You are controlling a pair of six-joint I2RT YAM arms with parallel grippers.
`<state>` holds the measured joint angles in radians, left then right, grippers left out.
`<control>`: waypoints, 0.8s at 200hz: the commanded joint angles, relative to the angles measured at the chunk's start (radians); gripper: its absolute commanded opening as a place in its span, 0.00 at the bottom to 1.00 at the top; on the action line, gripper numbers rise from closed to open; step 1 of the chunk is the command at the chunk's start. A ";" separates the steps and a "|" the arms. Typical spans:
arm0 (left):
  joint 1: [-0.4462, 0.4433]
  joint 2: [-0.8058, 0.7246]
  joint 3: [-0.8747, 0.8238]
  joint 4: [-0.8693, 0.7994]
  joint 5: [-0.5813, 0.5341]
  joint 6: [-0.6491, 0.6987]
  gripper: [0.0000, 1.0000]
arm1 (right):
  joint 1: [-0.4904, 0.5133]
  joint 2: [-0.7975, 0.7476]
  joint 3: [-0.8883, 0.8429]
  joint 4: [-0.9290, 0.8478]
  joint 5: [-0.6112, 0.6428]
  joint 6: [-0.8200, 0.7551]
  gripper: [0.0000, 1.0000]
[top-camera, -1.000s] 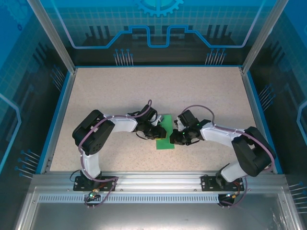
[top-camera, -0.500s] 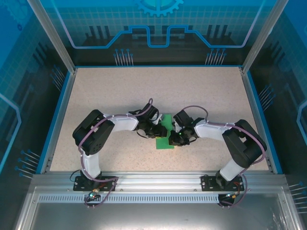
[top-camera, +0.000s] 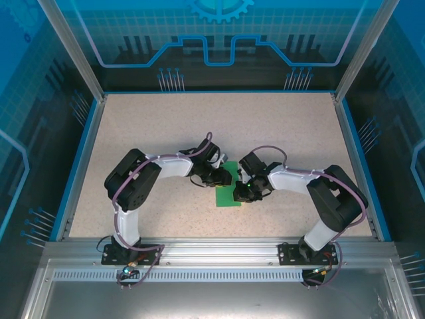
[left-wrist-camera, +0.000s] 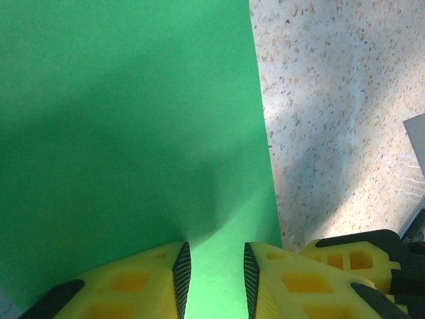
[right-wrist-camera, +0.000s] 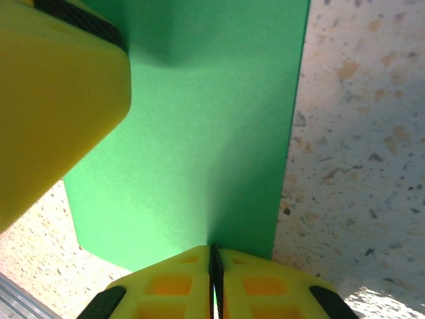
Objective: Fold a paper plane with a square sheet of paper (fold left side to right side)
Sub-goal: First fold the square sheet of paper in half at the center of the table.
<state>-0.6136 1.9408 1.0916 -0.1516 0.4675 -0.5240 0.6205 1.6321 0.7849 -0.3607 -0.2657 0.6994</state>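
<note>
Paper [top-camera: 227,197] lies near the middle of the table [top-camera: 166,133] as a narrow green rectangle, long axis 12 to 6 in the top view, with a gripper on each side.

Left gripper [top-camera: 224,178] sits at the paper's 10 o'clock. In its wrist view the jaws stand a small gap apart with green showing between them; nothing is clamped.

Right gripper [top-camera: 244,193] sits at the paper's 3 o'clock edge. In its wrist view the jaws are closed pad to pad, the seam meeting the paper's edge at 6 o'clock. Whether a layer is nipped in that seam I cannot tell. A left finger [right-wrist-camera: 60,100] looms at 10 o'clock, very close.

Risks, as judged:
- Skewed crease. The sheet is thin and the left jaws do not pin it, so any drag from the right side could slide or turn the strip and the edges would no longer match.
- Finger clash. The two grippers work just beside each other, so a small inward move could knock them together and flick the paper.
- Crumple or tear if the right gripper does hold an edge and lifts while the left one bears down.
</note>
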 commanded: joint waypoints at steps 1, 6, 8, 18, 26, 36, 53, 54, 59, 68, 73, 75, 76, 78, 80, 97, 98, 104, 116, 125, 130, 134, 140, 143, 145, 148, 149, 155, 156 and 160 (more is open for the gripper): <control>0.032 0.023 0.009 -0.012 -0.038 0.033 0.31 | 0.011 0.055 -0.030 -0.117 0.127 -0.021 0.11; 0.038 0.024 0.012 -0.010 -0.038 0.036 0.31 | 0.011 0.055 -0.029 -0.120 0.129 -0.022 0.11; 0.040 0.024 0.014 -0.010 -0.038 0.037 0.31 | 0.011 0.054 -0.030 -0.121 0.130 -0.024 0.11; 0.051 0.028 0.025 -0.009 -0.036 0.040 0.31 | 0.010 0.056 -0.031 -0.127 0.131 -0.028 0.11; 0.061 0.032 0.035 -0.010 -0.037 0.042 0.32 | 0.011 0.057 -0.032 -0.129 0.131 -0.029 0.11; 0.073 0.040 0.050 -0.013 -0.036 0.045 0.31 | 0.011 0.059 -0.033 -0.130 0.130 -0.031 0.11; 0.092 0.061 0.084 -0.020 -0.037 0.049 0.32 | 0.011 0.060 -0.036 -0.127 0.126 -0.029 0.11; 0.093 0.062 0.086 -0.021 -0.036 0.049 0.32 | 0.011 0.060 -0.037 -0.128 0.126 -0.029 0.11; 0.099 0.070 0.096 -0.024 -0.036 0.051 0.32 | 0.011 0.060 -0.038 -0.129 0.127 -0.029 0.11; 0.105 0.083 0.111 -0.031 -0.041 0.055 0.32 | 0.012 0.058 -0.039 -0.130 0.127 -0.030 0.11; 0.110 0.090 0.122 -0.035 -0.041 0.058 0.32 | 0.010 0.057 -0.040 -0.132 0.128 -0.031 0.11; 0.112 0.094 0.125 -0.037 -0.042 0.059 0.32 | 0.011 0.057 -0.039 -0.132 0.128 -0.031 0.11; 0.113 0.095 0.127 -0.038 -0.042 0.060 0.32 | 0.011 0.057 -0.039 -0.133 0.128 -0.030 0.11; 0.115 0.098 0.131 -0.039 -0.043 0.060 0.31 | 0.012 0.057 -0.039 -0.132 0.128 -0.030 0.11; 0.116 0.102 0.135 -0.041 -0.044 0.061 0.32 | 0.011 0.056 -0.039 -0.134 0.128 -0.031 0.11; 0.130 0.124 0.165 -0.060 -0.055 0.071 0.32 | 0.011 0.052 -0.043 -0.132 0.128 -0.031 0.11; 0.130 0.125 0.167 -0.061 -0.057 0.071 0.32 | 0.011 0.051 -0.043 -0.132 0.129 -0.031 0.11; 0.137 0.131 0.175 -0.068 -0.064 0.075 0.32 | 0.011 0.052 -0.046 -0.130 0.127 -0.031 0.11; 0.144 0.142 0.193 -0.079 -0.075 0.084 0.32 | 0.011 0.051 -0.047 -0.127 0.122 -0.031 0.11; 0.151 0.153 0.208 -0.087 -0.077 0.089 0.32 | 0.012 0.049 -0.052 -0.124 0.118 -0.031 0.11; 0.155 0.158 0.218 -0.092 -0.079 0.092 0.32 | 0.011 0.049 -0.052 -0.124 0.117 -0.030 0.11; 0.158 0.164 0.226 -0.097 -0.079 0.095 0.32 | 0.011 0.049 -0.053 -0.124 0.117 -0.030 0.11; 0.161 0.170 0.237 -0.103 -0.083 0.097 0.32 | 0.012 0.048 -0.054 -0.123 0.116 -0.031 0.11; 0.162 0.171 0.242 -0.105 -0.085 0.099 0.32 | 0.012 0.048 -0.055 -0.123 0.115 -0.031 0.11; 0.164 0.174 0.245 -0.107 -0.086 0.100 0.32 | 0.012 0.047 -0.056 -0.123 0.115 -0.031 0.11; 0.165 0.177 0.250 -0.109 -0.088 0.101 0.32 | 0.011 0.046 -0.058 -0.121 0.114 -0.030 0.11; 0.166 0.177 0.251 -0.110 -0.088 0.102 0.32 | 0.011 0.046 -0.058 -0.121 0.114 -0.030 0.11; 0.169 0.183 0.260 -0.112 -0.091 0.103 0.32 | 0.012 0.045 -0.061 -0.119 0.111 -0.029 0.11; 0.170 0.184 0.262 -0.112 -0.091 0.103 0.32 | 0.012 0.044 -0.061 -0.118 0.110 -0.028 0.11; 0.174 0.188 0.267 -0.115 -0.092 0.104 0.32 | 0.010 0.042 -0.062 -0.117 0.108 -0.026 0.11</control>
<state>-0.4950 2.0769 1.3090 -0.2493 0.4751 -0.4671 0.6220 1.6329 0.7860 -0.3653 -0.2592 0.6830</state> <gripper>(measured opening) 0.315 0.114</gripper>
